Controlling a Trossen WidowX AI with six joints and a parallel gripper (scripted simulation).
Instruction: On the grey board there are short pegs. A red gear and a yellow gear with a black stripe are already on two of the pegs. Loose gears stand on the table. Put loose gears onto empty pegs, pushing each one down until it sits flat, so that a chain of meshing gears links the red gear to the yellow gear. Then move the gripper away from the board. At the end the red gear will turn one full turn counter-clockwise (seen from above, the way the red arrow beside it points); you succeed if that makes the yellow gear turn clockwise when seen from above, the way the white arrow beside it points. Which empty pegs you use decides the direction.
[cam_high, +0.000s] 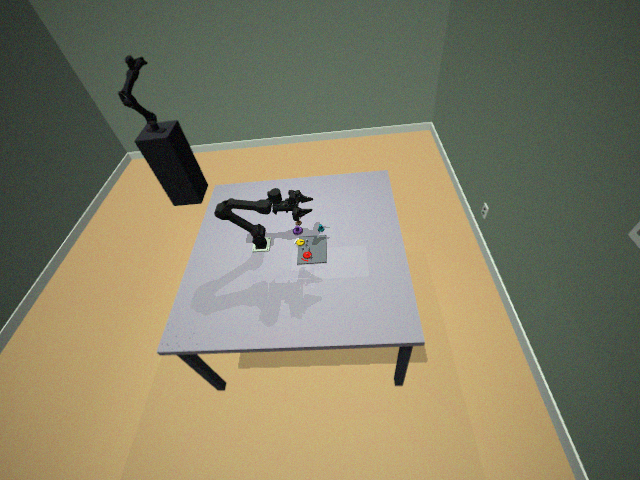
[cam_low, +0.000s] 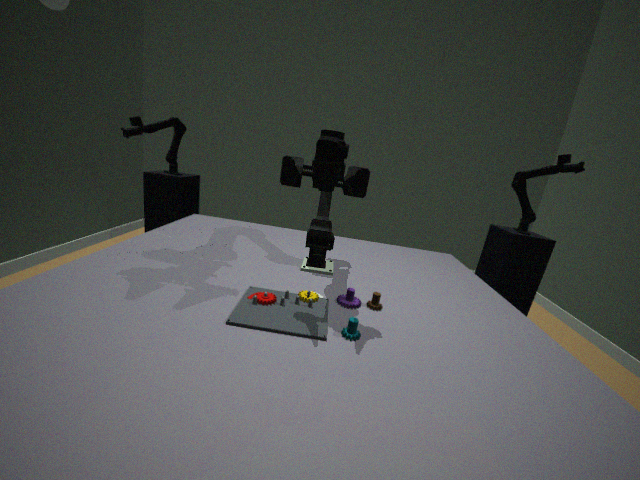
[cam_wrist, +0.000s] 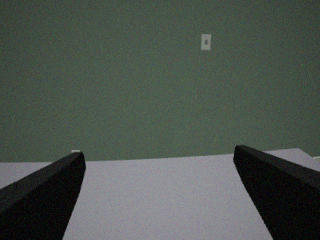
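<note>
The grey board (cam_high: 319, 255) (cam_low: 279, 322) lies on the table. It bears the red gear (cam_high: 307, 255) (cam_low: 266, 298), the yellow gear (cam_high: 300, 242) (cam_low: 308, 296) and several short bare pegs. Three loose gears stand upright off the board: a purple gear (cam_high: 297, 230) (cam_low: 349, 301), a small brown gear (cam_high: 298, 223) (cam_low: 375, 304) and a teal gear (cam_high: 321, 227) (cam_low: 351, 332), each with a knob on top. My gripper (cam_high: 312, 204) (cam_low: 325, 178) (cam_wrist: 160, 156) is open and empty, level and high above the table. No gear shows in the wrist view.
The arm's base plate (cam_high: 261, 248) (cam_low: 317, 267) is fixed to the table (cam_high: 361, 310) (cam_low: 258, 403) behind the board. Two other arms stand on dark pedestals (cam_low: 171, 201) (cam_low: 516, 263) beyond the table. The wrist view shows the table's far edge and the wall.
</note>
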